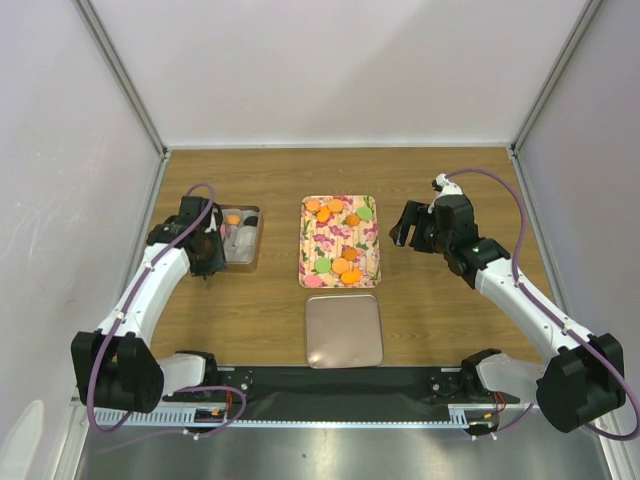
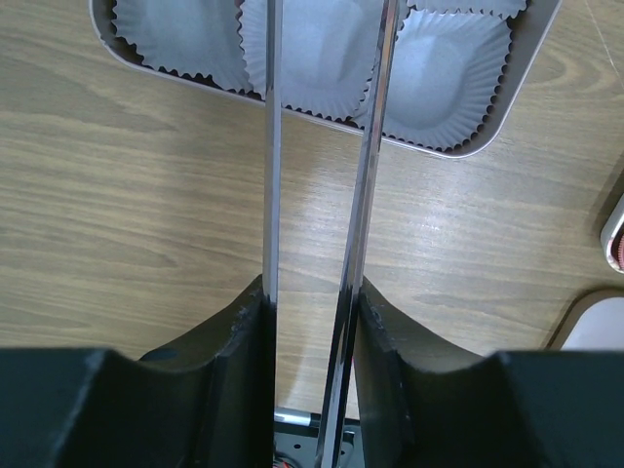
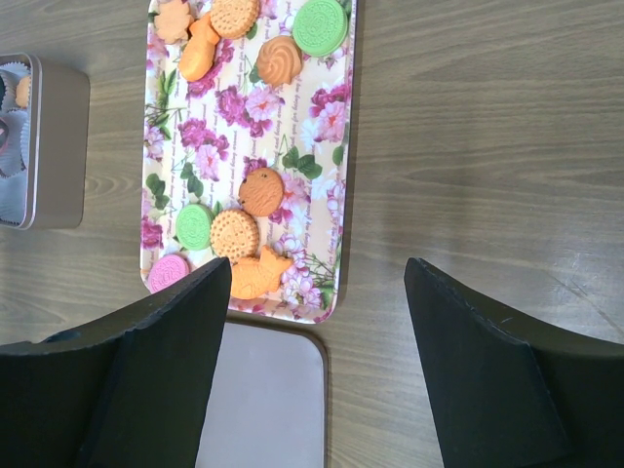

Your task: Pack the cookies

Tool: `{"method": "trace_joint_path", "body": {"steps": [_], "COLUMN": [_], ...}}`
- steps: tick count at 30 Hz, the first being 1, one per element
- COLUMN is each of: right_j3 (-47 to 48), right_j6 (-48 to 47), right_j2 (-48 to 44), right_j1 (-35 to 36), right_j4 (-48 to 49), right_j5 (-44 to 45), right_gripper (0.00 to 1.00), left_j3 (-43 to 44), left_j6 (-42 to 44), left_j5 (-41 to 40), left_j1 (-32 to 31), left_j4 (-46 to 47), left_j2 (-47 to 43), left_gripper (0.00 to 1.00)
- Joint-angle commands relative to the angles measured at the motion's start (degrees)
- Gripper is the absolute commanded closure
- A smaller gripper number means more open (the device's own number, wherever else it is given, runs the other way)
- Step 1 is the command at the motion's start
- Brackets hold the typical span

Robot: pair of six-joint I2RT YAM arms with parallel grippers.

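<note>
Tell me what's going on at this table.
Two arms are packing cookies from a floral tray into a tin lined with paper cups. The left gripper has its jaws shut on tongs, whose tips reach over the cups with nothing visible between them. The tin holds at least one cookie, and most lie on the tray. The right gripper hovers to the tray's right, jaws open and empty. The lid lies in front of the tray.

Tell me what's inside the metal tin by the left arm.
White paper cups line the tin; those under the tongs look empty. From above, one orange cookie sits in a far cup. The left gripper hides the tin's left edge.
</note>
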Motion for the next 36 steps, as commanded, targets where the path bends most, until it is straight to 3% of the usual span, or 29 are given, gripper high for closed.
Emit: {"method": "trace_joint_path", "body": {"steps": [1,7,15,24,27,36], "right_j3": [1.7,1.7,1.7,1.7,1.8,2.0], "right_j6": [0.1,0.1,0.1,0.1,0.1,-0.4], "right_j2": [-1.1,-1.1,-1.2,-1.0,-0.7,-0.6], "right_j1": [-0.1,-0.2,-0.2,-0.2,-0.2,-0.2], "right_j4": [1.5,1.5,1.4,1.6,1.6,1.1], "right_j5": [-0.5,-0.5,-0.6,-0.7,-0.4,0.9], "right_gripper": [0.22,0.22,0.22,0.22,0.22,0.22], "left_j3": [0.3,-0.1,-0.1,4.0,8.2,14.3], "left_j6": [1.4,1.3,0.8,1.0,0.1,-6.7], "left_j5": [1.0,1.2,0.6,1.1,-1.4,-5.3], "left_j1": [0.5,0.5,0.6,-0.1,-4.5,-27.4], "left_j4": [2.2,2.4,2.5,0.7,-1.4,-3.3], "left_j2": [-0.3,-0.3,-0.2,-2.1,-1.8,2.5], "left_gripper": [0.60,0.60,0.50,0.52,0.52,0.52]}}
